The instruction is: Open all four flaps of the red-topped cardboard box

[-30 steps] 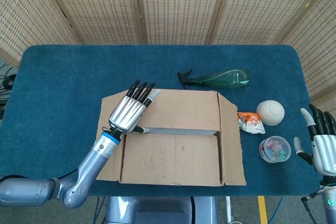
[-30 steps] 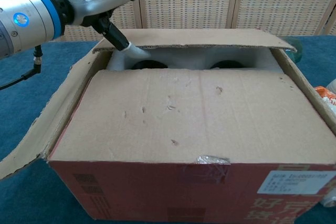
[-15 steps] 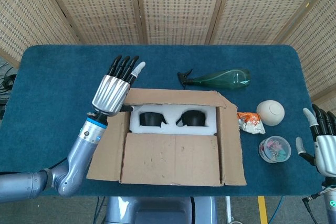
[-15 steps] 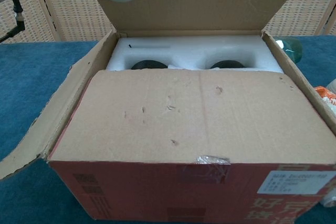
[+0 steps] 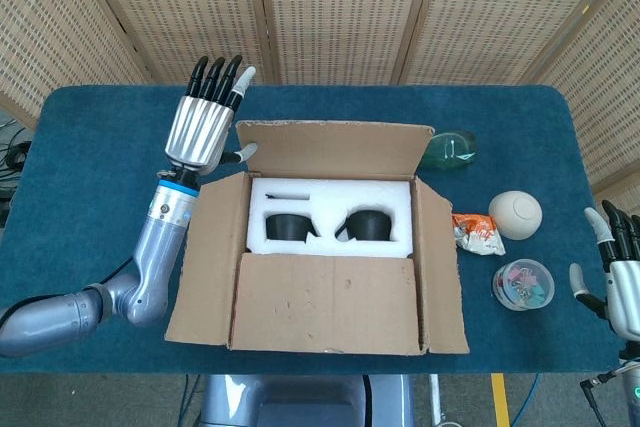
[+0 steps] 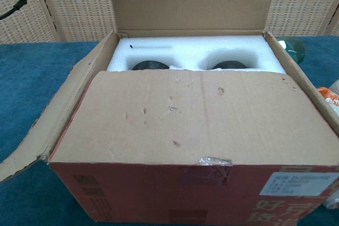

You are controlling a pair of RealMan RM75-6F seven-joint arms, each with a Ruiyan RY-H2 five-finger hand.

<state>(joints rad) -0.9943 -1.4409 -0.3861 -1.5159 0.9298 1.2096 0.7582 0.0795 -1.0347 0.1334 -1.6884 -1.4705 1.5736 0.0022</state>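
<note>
Far flap up, near flap still shut.
Head view: box (image 5: 325, 292) mid-table, side flaps out, far flap (image 5: 330, 150) raised; left hand (image 5: 201, 124) flat, fingers straight and close, at flap's corner, holding nothing; right hand (image 5: 622, 282) idle, spread, empty.
Chest view: near flap (image 6: 196, 117) covering foam (image 6: 190, 52); likely next, lifting it outward.

Silver hands (image 5: 197, 132), black fingers (image 5: 214, 76)

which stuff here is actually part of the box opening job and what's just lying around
Part of the job:
cardboard box
far flap, raised
near flap, still closed
left hand by the far flap

Lying about:
green bottle
white ball
snack packet
tub of clips
right hand, idle at the table edge
</note>
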